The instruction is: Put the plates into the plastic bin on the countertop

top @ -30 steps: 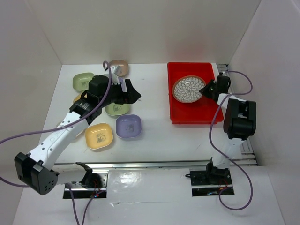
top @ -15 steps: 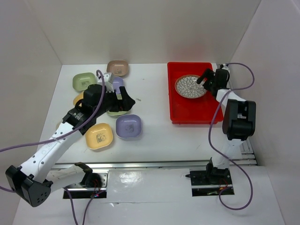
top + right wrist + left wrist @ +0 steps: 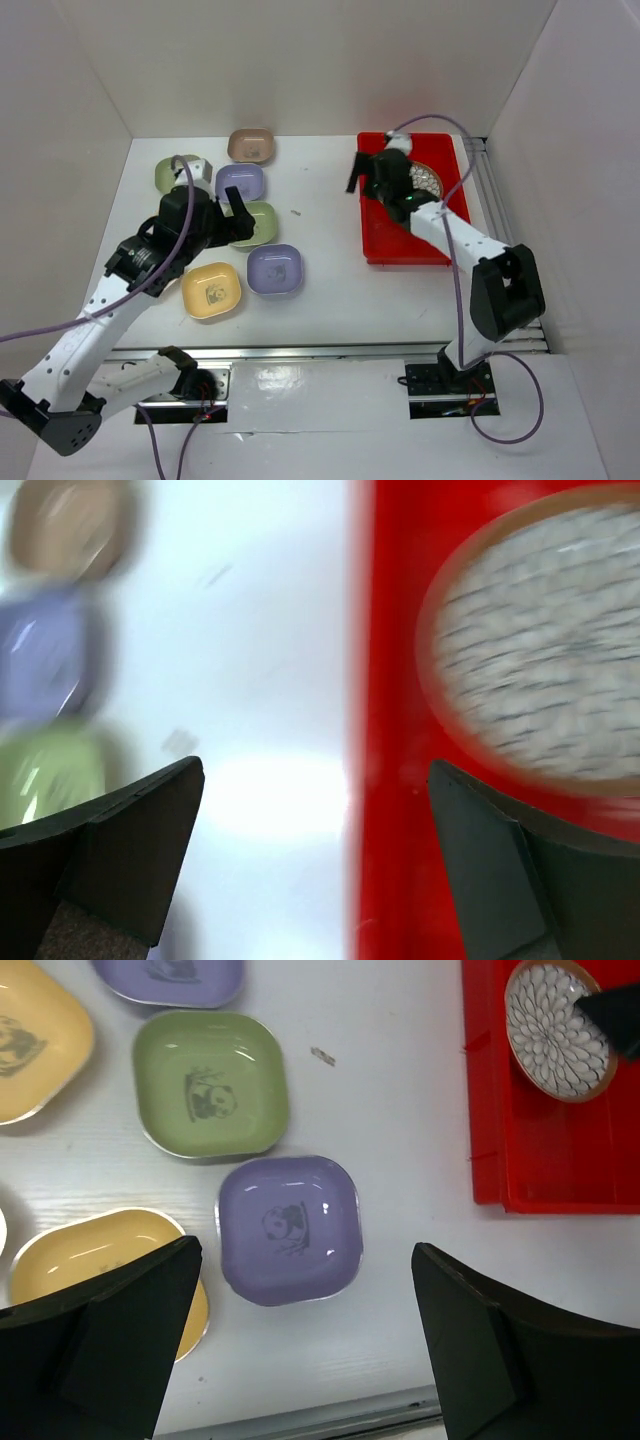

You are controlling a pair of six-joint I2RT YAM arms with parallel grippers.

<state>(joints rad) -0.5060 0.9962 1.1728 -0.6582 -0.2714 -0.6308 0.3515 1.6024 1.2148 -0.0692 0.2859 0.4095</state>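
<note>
- Left hand [image 3: 306, 1252]: fingers spread wide, nothing between them. It hangs over the group of small dishes, and no contact with any dish is visible.
- In the left wrist view, a lilac dish [image 3: 288, 1228] lies framed between the two fingers. It sits flat on the surface [image 3: 330, 290] and has a small animal print at its centre.
- Just beyond it lies a green dish [image 3: 212, 1083] with the same kind of print. A yellow dish [image 3: 95, 1260] lies close at the lilac dish's side, partly behind one finger.
- Further out are a second lilac dish [image 3: 240, 182] and a tan-pink dish [image 3: 250, 145], the latter nearest the back wall. A second green dish [image 3: 172, 172] is partly hidden by the left arm.
- All of these dishes lie outside the bin.
- Right hand [image 3: 315, 770]: fingers apart and empty, poised over the left edge of the red plastic bin [image 3: 385, 245]. The right wrist view is blurred.
- The round petal-patterned plate [image 3: 555, 1030] lies flat inside the bin toward its far end. In the overhead view the right arm partly covers it.
- The bin rests on the right part of the surface, well apart from the dishes.
- A small dark speck [image 3: 322, 1055] lies on the surface between the green dish and the bin.
</note>
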